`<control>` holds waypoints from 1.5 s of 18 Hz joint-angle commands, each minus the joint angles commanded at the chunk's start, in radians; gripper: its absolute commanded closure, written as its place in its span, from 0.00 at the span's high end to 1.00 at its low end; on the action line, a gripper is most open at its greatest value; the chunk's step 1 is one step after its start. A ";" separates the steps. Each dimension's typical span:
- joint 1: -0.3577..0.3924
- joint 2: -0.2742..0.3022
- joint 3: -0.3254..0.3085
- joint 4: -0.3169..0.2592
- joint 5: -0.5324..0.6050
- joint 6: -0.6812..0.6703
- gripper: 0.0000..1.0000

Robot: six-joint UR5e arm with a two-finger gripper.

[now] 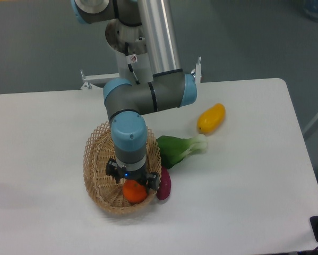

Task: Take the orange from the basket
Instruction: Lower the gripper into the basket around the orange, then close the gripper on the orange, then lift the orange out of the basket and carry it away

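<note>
The scene is seen through a single fixed camera, set high in front of the worktop (pixel 52 133) and tilted steeply down, facing the arm's base (pixel 128 40) at the far edge. The white worktop is taken in from a middling distance, nearly its whole width shown, with the near edge and left end cut off by the frame. Grey floor (pixel 254 37) is seen beyond the far edge. The wicker basket (pixel 95 164) lies near the frame's lower middle.
</note>
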 joint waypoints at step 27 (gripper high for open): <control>0.279 0.103 0.035 -0.014 0.038 0.326 0.48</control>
